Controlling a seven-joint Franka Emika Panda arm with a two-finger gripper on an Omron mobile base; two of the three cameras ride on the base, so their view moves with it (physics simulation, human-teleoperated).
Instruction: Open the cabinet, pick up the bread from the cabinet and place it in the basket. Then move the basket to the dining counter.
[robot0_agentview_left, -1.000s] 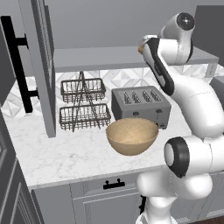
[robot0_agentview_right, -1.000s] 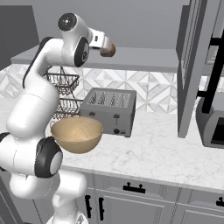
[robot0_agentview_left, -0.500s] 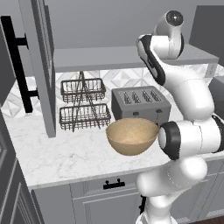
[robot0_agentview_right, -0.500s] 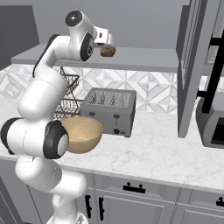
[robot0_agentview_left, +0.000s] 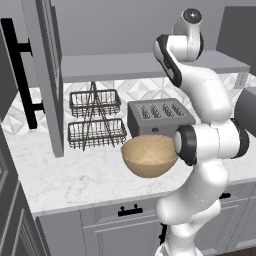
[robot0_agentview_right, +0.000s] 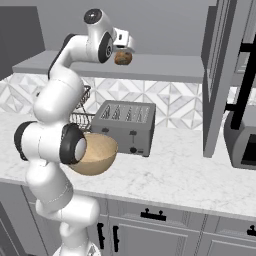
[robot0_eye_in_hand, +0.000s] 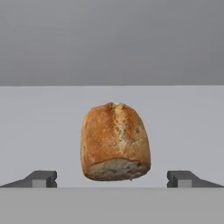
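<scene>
The cabinet (robot0_agentview_left: 47, 75) stands open, its door swung out at the left with a long black handle. On its grey shelf (robot0_agentview_right: 165, 67) lies the bread (robot0_agentview_right: 122, 58), a small golden-brown loaf piece. In the hand view the bread (robot0_eye_in_hand: 115, 142) sits just ahead, between the two fingertips (robot0_eye_in_hand: 41, 178). My gripper (robot0_eye_in_hand: 111, 179) is open wide around it and does not touch it. From the right base view the gripper (robot0_agentview_right: 123, 50) hangs right at the bread. The tan basket (robot0_agentview_left: 150, 155) rests on the worktop in front of the toaster. The dining counter is out of view.
A grey toaster (robot0_agentview_left: 160, 117) stands behind the basket, with a black wire two-tier rack (robot0_agentview_left: 95, 122) to its left. The other open cabinet door (robot0_agentview_right: 220, 75) hangs at the right above a dark appliance (robot0_agentview_right: 245, 142). Grey drawers run below the marble worktop (robot0_agentview_right: 190, 170).
The arm has reached further up and in toward the shelf, bringing the hand close to the bread. The jaws stayed open. Bread and basket have not moved.
</scene>
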